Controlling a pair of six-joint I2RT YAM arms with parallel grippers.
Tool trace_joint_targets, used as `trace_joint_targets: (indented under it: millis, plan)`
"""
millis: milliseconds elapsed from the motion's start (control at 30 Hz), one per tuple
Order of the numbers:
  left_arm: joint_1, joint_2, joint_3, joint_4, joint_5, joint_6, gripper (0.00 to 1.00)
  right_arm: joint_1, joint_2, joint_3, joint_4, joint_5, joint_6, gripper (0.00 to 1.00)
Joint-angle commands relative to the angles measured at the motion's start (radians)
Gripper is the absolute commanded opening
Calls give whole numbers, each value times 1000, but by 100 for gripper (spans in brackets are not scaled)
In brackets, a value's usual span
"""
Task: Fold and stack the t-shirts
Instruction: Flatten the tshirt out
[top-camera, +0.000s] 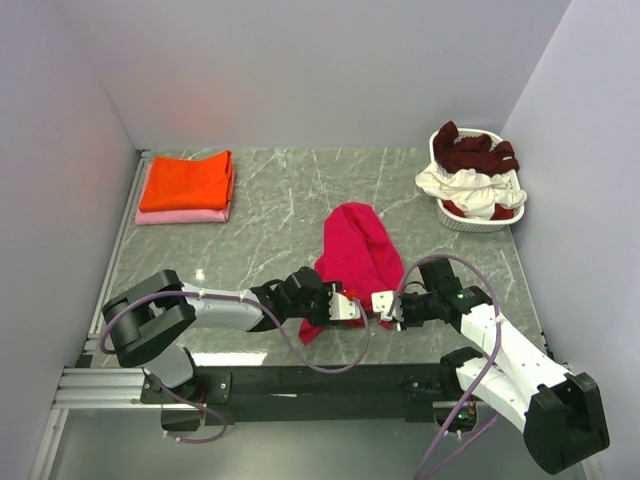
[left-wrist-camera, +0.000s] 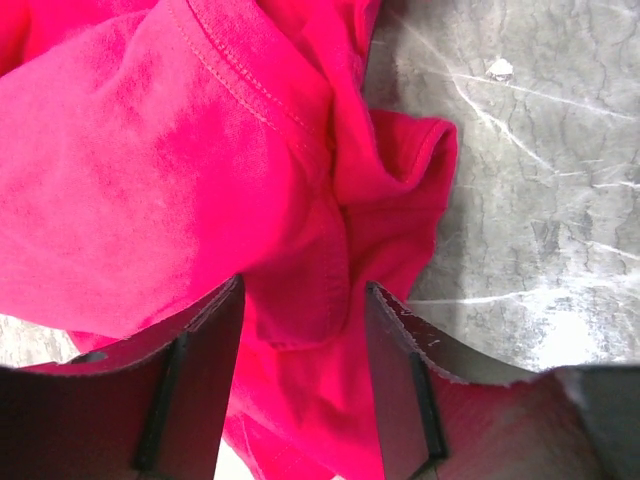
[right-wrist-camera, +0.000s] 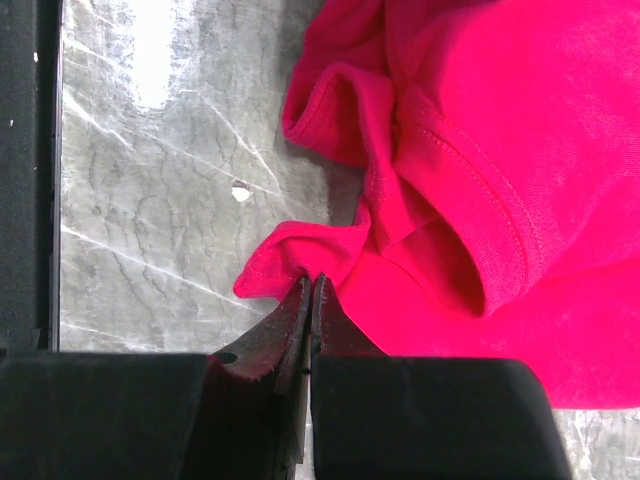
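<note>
Lab enclosure (bare white walls (top-camera: 320, 70))

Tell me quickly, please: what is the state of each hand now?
Left hand: open around a fold of the crimson-pink t-shirt, not clamping it.
Right hand: closed, pinching an edge of the same t-shirt.
</note>
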Motion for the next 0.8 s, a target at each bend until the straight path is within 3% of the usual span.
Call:
trace_joint_targets:
  millis: [0,333,433,633,767]
  plan:
    - [-3,26,47,18,29,-15,56,-5,0,32,-13,-27,7,0]
    - [-3,97,72,33,-17,-18,37,-9,-5,28,-12,-25,12,0]
    - [-3,86,66,38,-23,-27,22,-17,-5,42,-12,-21,30,0]
    - [8,-50,26,52,-48,-73,1,-117,-26,121,-27,-15,85,0]
    - [37,-183,3,41,-42,-131,1,-236,-25,229,-67,-15,113,0]
